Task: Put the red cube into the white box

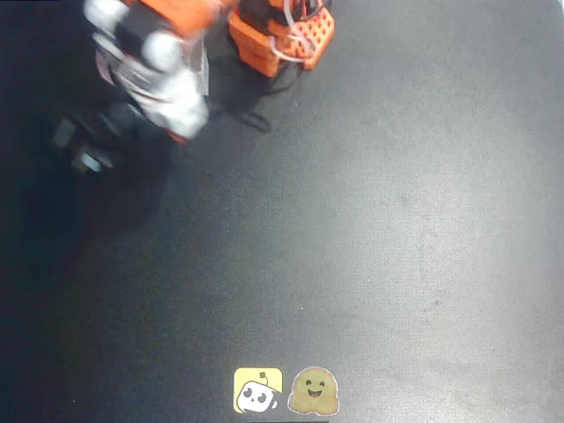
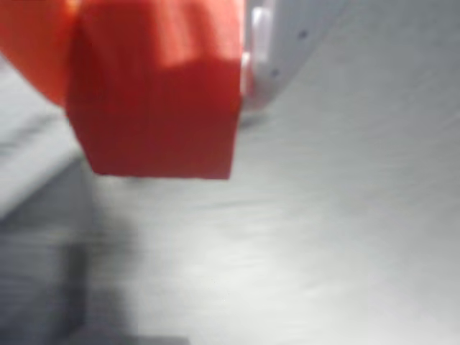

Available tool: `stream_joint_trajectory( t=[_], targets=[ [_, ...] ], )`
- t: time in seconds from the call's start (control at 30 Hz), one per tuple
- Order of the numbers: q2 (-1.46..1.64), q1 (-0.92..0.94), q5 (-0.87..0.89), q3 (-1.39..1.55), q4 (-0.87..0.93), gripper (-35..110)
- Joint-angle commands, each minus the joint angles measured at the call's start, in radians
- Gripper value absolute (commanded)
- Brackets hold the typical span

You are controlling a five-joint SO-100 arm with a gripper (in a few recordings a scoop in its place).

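Note:
In the wrist view the red cube hangs close to the camera, above the grey table surface. My gripper is shut on it, with an orange finger on its left and a white finger on its right. From overhead, the arm is a motion-blurred shape at the top left, and the gripper points down over the dark mat. The white box is out of view.
The arm's orange base stands at the top edge of the overhead view. Two stickers, a yellow one and a tan smiling one, lie at the bottom edge. A dark mat covers the table.

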Motion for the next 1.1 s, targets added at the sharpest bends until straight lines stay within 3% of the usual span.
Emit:
stream_joint_trajectory(
  t=[0.0, 0.57, 1.07],
  targets=[
    [0.041, 0.100, -0.055, 0.025, 0.087, 0],
    [0.190, 0.393, -0.282, 0.181, 0.087, 0],
    [0.299, 0.492, -0.368, 0.268, 0.089, 0]
  ],
)
